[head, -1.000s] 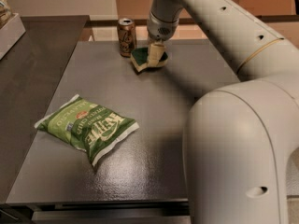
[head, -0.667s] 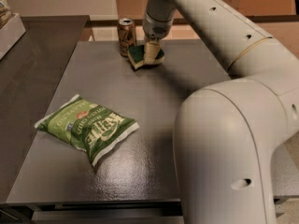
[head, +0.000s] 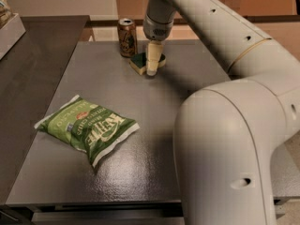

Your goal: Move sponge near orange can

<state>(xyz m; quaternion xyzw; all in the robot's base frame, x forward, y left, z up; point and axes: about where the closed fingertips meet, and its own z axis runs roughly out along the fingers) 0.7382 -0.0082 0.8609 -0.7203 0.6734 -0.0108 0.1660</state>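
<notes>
A lower dark counter [head: 28, 74] runs along the far left, beside a dark grey, shiny-topped table [head: 154, 107]. On the table's near left lies a crinkled green plastic chip bag [head: 86, 130] with white lettering, well apart from everything else.

At the far edge, left of centre, a slim brownish-orange aluminium drink can [head: 127, 37] with a silver top stands upright. Just to its right, close to the orange can but not visibly touching it, sits a small kitchen sponge [head: 139, 60], dark green on top over pale yellow foam, low on the table surface.

The pale two-finger gripper [head: 153, 65] points straight down over the sponge's right half. One finger crosses the sponge's front, and the gripper is open, no longer pinching the sponge between its fingers. The thick white jointed arm [head: 225, 32] rises from there and sweeps across the right side, filling the near right corner.

The step in hand looks like the placement: the sponge is already near the orange can. The next move likely calls for lifting straight up, without nudging the can.
</notes>
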